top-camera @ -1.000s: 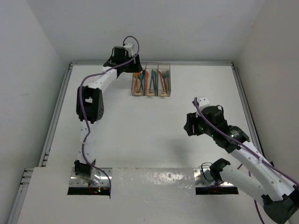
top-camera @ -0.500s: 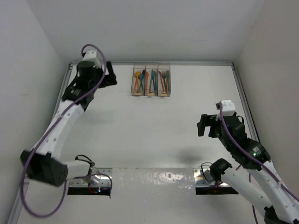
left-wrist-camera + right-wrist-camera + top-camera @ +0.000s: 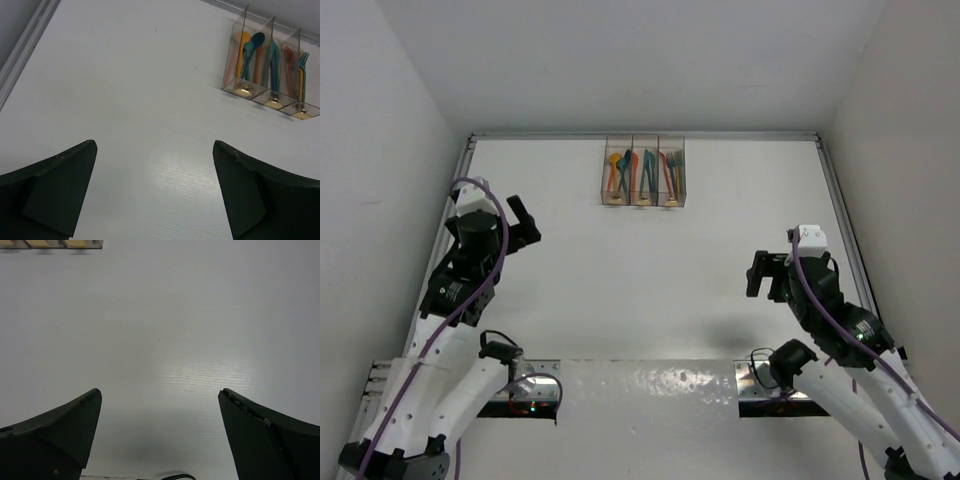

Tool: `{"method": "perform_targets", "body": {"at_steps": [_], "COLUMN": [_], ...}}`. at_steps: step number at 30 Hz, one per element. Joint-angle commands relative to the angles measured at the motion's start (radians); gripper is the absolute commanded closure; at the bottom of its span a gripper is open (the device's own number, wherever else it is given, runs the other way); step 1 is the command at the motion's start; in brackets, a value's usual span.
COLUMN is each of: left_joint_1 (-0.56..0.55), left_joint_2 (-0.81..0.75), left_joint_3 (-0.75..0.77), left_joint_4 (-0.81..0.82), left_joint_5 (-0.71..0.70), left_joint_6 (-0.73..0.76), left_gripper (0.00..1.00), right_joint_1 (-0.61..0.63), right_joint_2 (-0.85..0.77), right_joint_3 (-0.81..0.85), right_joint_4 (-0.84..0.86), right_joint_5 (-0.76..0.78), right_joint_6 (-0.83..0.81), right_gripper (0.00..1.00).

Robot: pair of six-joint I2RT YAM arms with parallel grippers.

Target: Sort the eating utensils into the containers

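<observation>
The three joined clear containers [image 3: 643,178] stand at the back middle of the table, with orange, teal, red and blue utensils [image 3: 620,170] inside them. They also show in the left wrist view [image 3: 272,97], utensils [image 3: 248,50] standing in each bin. My left gripper [image 3: 523,228] is open and empty at the left, well short of the bins; in its own view the left gripper [image 3: 155,150] frames bare table. My right gripper [image 3: 763,274] is open and empty at the right; the right gripper [image 3: 160,392] shows bare table between its fingers.
The white table [image 3: 650,270] is walled by a raised rail [image 3: 450,220] on the left, back and right. A shiny strip [image 3: 650,385] and both arm bases lie at the near edge. The bins' bottom edge [image 3: 50,244] shows at the top of the right wrist view.
My left arm has swung from the bins back toward the near left, rising. My right arm has moved a little to the right. Both grippers stay empty.
</observation>
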Motion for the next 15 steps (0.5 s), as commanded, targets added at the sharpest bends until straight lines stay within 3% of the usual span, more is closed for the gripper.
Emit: {"method": "perform_targets", "body": {"at_steps": [1, 15], "left_joint_1": [0.001, -0.046], "left_joint_2": [-0.053, -0.125], "left_joint_3": [-0.048, -0.147], "left_joint_4": [0.015, 0.035], "left_joint_5": [-0.027, -0.027], "left_joint_6": [-0.013, 0.012], "left_gripper": [0.0, 0.0], "right_joint_1": [0.007, 0.007], "right_joint_2": [0.012, 0.043], "right_joint_3": [-0.037, -0.08], "right_joint_4": [0.05, 0.092], "right_joint_5": [0.038, 0.1], "right_joint_6": [0.045, 0.07], "right_gripper": [0.01, 0.01]}}
